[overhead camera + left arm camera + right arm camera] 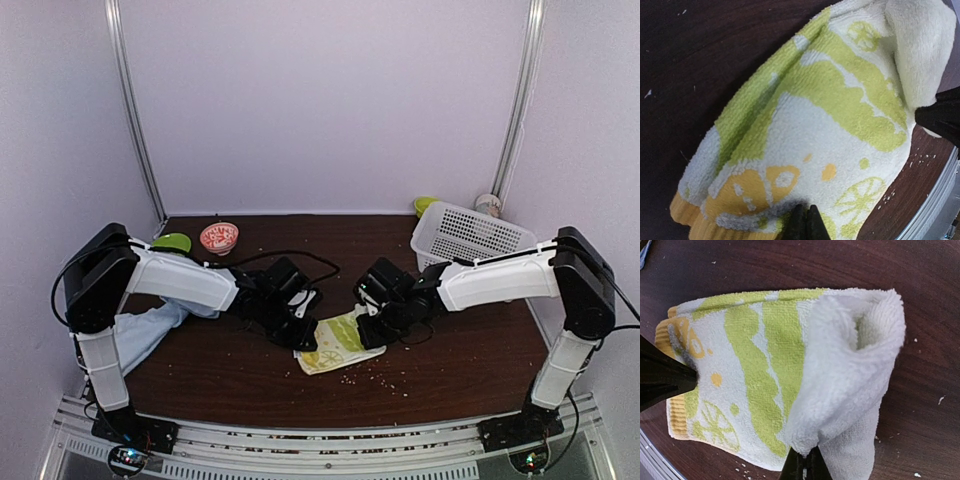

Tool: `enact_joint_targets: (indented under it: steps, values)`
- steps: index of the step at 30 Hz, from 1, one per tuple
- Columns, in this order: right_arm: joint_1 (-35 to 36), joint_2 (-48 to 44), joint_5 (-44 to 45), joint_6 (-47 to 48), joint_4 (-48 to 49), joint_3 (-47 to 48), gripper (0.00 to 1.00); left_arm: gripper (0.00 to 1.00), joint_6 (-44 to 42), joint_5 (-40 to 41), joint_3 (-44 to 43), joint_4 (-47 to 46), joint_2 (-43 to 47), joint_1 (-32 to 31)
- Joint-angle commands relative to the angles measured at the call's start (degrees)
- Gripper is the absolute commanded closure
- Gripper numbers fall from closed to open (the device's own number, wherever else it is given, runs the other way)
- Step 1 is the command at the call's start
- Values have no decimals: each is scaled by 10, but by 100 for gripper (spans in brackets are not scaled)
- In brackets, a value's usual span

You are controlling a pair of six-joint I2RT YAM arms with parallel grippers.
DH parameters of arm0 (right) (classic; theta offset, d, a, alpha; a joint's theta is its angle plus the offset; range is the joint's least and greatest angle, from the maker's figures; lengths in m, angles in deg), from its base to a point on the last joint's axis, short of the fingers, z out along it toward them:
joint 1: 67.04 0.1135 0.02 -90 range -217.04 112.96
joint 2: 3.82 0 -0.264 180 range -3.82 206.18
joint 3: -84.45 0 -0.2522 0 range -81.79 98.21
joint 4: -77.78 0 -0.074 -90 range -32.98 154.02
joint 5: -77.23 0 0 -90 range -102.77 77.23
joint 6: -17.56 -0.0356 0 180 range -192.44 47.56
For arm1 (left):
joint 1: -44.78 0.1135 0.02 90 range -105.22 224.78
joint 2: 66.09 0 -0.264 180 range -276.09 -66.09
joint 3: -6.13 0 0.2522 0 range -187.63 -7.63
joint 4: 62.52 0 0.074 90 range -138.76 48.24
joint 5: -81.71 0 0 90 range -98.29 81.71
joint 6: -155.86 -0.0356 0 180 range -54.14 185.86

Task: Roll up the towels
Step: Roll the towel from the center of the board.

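Left fingers (pixel 799 226) are pressed together on the printed edge of the lime-green towel (pixel 338 345), just beside its yellow-orange ribbed hem (pixel 687 217). Right fingers (pixel 792 467) are pressed together too, pinching the cream underside where one end is turned over into a loose, open tube. This towel lies at the middle of the table (pixel 240 375), between both arms. The pale blue towel (pixel 145 335) lies crumpled, not rolled, at the table's left edge beside the left arm.

Step in hand, by judgement: forming the first turn of the roll on the lime-green towel. That turn is slack and hollow, so little of the task is done. The next move calls for carrying the turned end along the towel toward the hem while the opposite edge is held taut, with both sides advancing evenly.

Material: thick, soft looped terry, lime and cream with a lemon-slice print. It creases into ridges and is likely to spring open if released. The table is hard, dark wood grain, scattered with pale crumbs.
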Motion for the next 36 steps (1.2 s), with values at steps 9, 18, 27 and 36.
enact_joint_targets:
  steps: [9,18,27,36]
  values:
    - [8,26,-65,-17,67,-5,81,100,4,-8,13,-20,-8,-2]
    - [-6,19,-74,-23,98,-45,64,100,-23,10,-11,36,41,-2]
    - [-13,10,-81,-24,162,-94,48,100,-21,-2,-89,42,62,-1]
    - [-19,-9,-84,-27,195,-125,46,100,3,-68,-173,-6,-31,0]
